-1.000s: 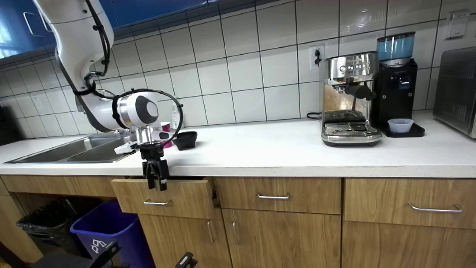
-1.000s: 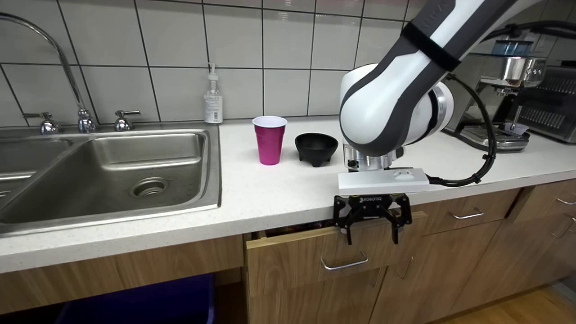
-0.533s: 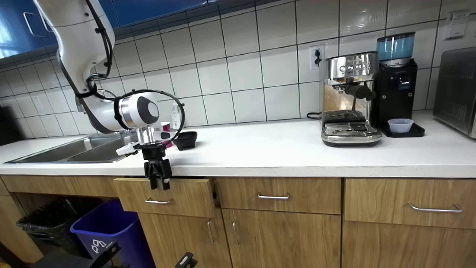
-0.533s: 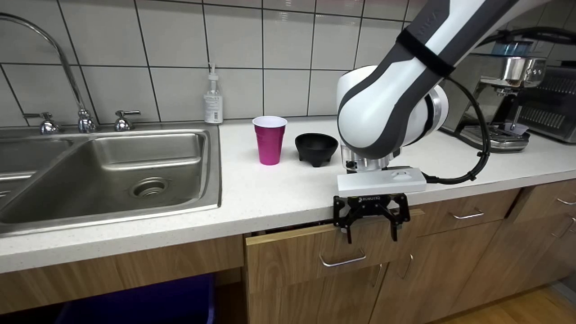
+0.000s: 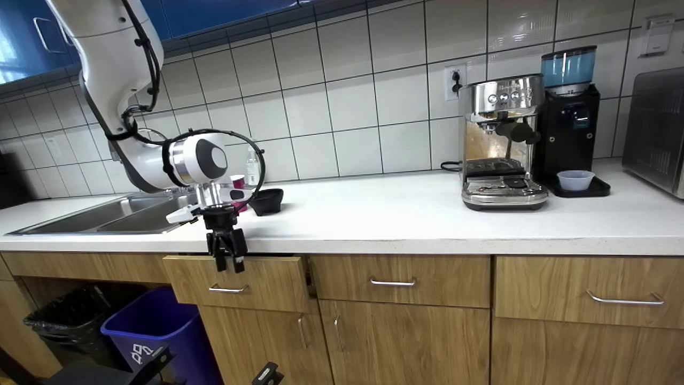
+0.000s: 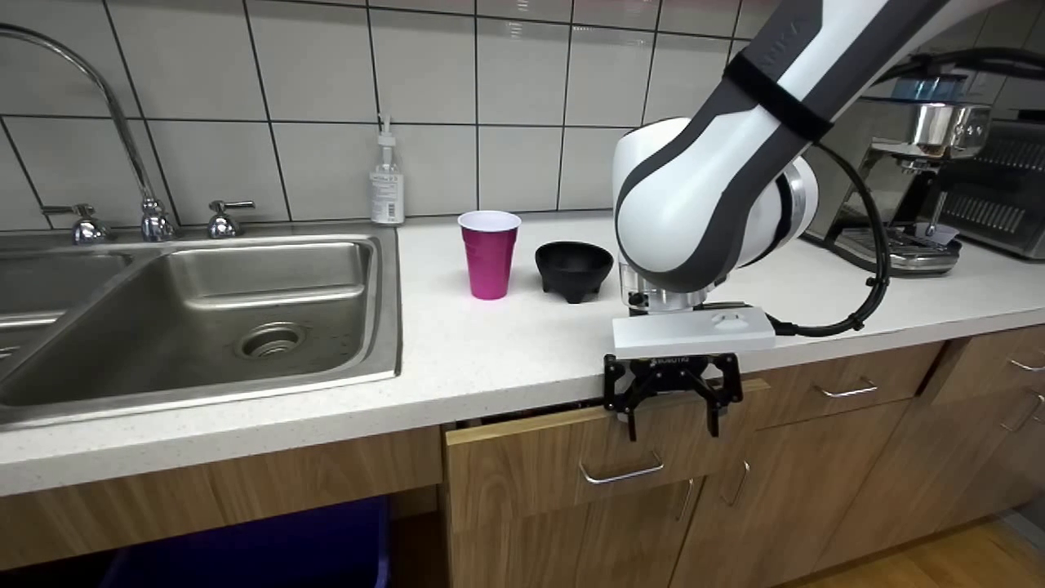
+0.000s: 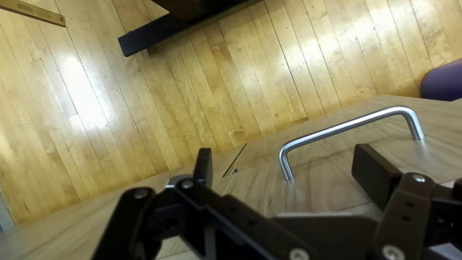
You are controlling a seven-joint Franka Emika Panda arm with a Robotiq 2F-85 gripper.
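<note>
Since a second earlier, the drawer (image 6: 555,465) had slid slightly further in under the counter (image 6: 490,359), and the gripper (image 6: 673,436) had shifted with it. Its fingers (image 7: 372,173) stood spread, hanging before the drawer's front just above the metal handle (image 7: 343,127) (whether they touched the front could not be told). The drawer remained partly open, its top edge jutting past the counter. On the counter, a pink cup (image 6: 490,261) stood beside a black bowl (image 6: 574,269), both near the sink (image 6: 385,286).
</note>
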